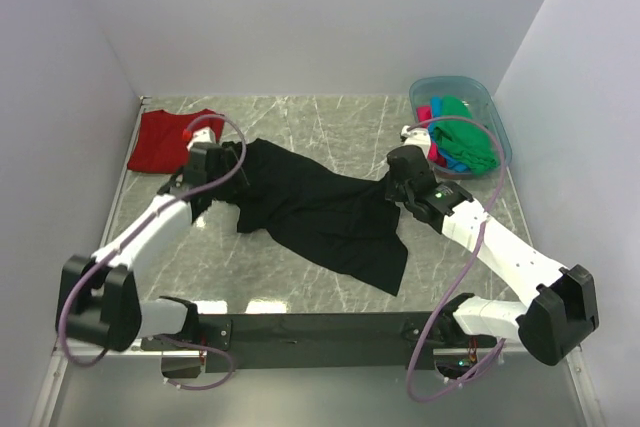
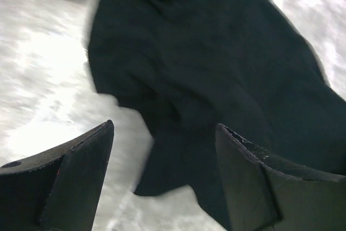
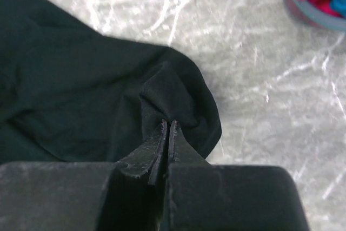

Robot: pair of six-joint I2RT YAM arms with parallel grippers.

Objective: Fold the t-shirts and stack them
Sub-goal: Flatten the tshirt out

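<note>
Left end effector [image 2: 165,128] sits closest to its wrist camera: jaws wide apart, nothing between them, poised just above the left end of the black t-shirt [image 1: 320,212]. Just left of it and farther back, a dark red t-shirt [image 1: 165,139] lies flat on the counter [image 1: 330,122], its near edge close to the black cloth; whether they touch, cannot tell. The black t-shirt is spread crumpled mid-counter, with its long axis running left to right between the two arms and a broad flap drooping toward the near edge on the right side. Right end effector [image 3: 168,125] is at the shirt's right end, jaws pressed together, with a puckered ridge of black cloth rising to the tips; judged to be a pinch on the fabric edge. Beyond it at the far right, a translucent blue tub [image 1: 495,107] holds a green t-shirt [image 1: 468,142], a pink t-shirt [image 1: 425,114] and a blue t-shirt [image 1: 455,162]. Judgement: the shirt is gripped at one end only. The free left end lies directly below and ahead of the open left jaws, so the left arm is the nearer one to regrasp for spreading.
</note>
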